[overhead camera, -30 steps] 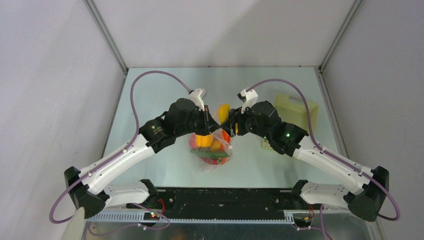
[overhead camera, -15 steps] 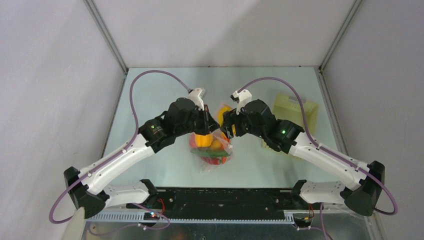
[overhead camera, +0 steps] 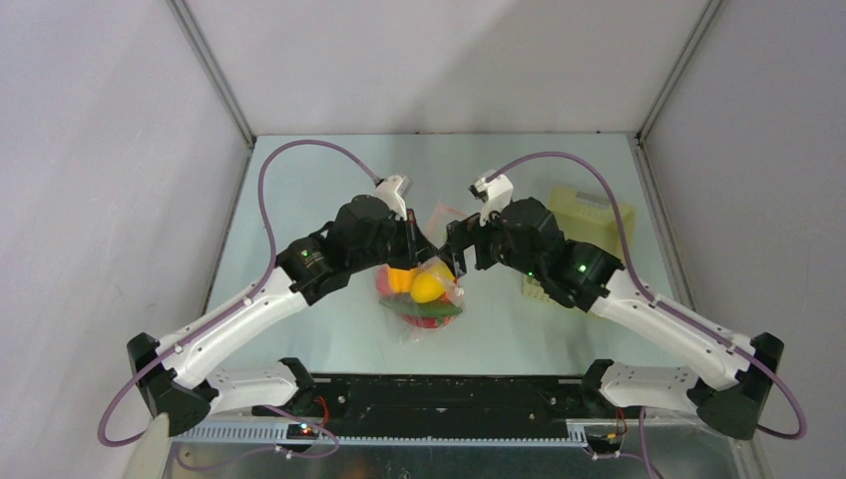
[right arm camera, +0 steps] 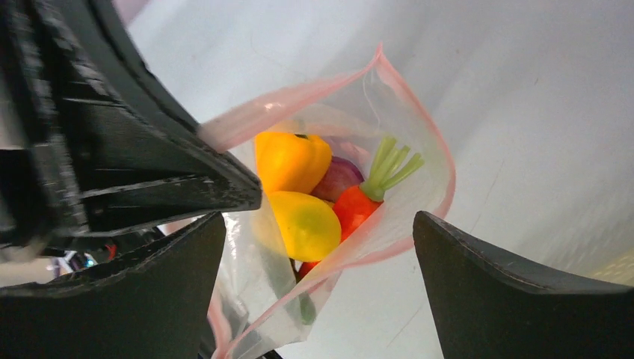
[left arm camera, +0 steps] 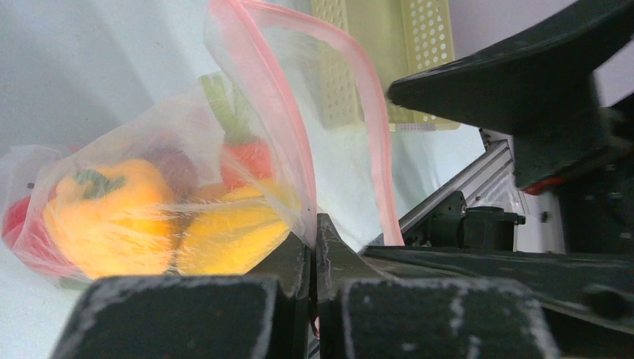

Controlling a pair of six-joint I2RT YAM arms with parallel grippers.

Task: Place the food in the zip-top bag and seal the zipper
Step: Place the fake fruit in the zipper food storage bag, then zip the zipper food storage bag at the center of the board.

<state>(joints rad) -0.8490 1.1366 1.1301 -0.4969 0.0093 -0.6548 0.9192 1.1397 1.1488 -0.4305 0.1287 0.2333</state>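
The zip-top bag [overhead camera: 424,304] sits at the table's middle with its mouth held open. My left gripper [overhead camera: 413,257] is shut on the bag's near rim [left arm camera: 305,217], by the pink zipper [left arm camera: 370,120]. My right gripper [overhead camera: 456,255] is open and empty just above the mouth [right arm camera: 320,218]. Inside the bag lie the food pieces: a yellow pepper [right arm camera: 291,158], a yellow round piece [right arm camera: 308,224], a purple onion [right arm camera: 340,178], a red piece with green stem [right arm camera: 357,206] and a round orange piece [left arm camera: 105,217].
The pale-yellow perforated basket [overhead camera: 591,215] stands right of the bag, behind my right arm, and shows in the left wrist view [left arm camera: 389,45]. The two arms meet over the bag. The black base rail [overhead camera: 439,394] runs along the near edge.
My right gripper held a yellow piece over the bag's mouth; it has opened, and the piece now lies in the bag. The left gripper has kept its hold on the rim.
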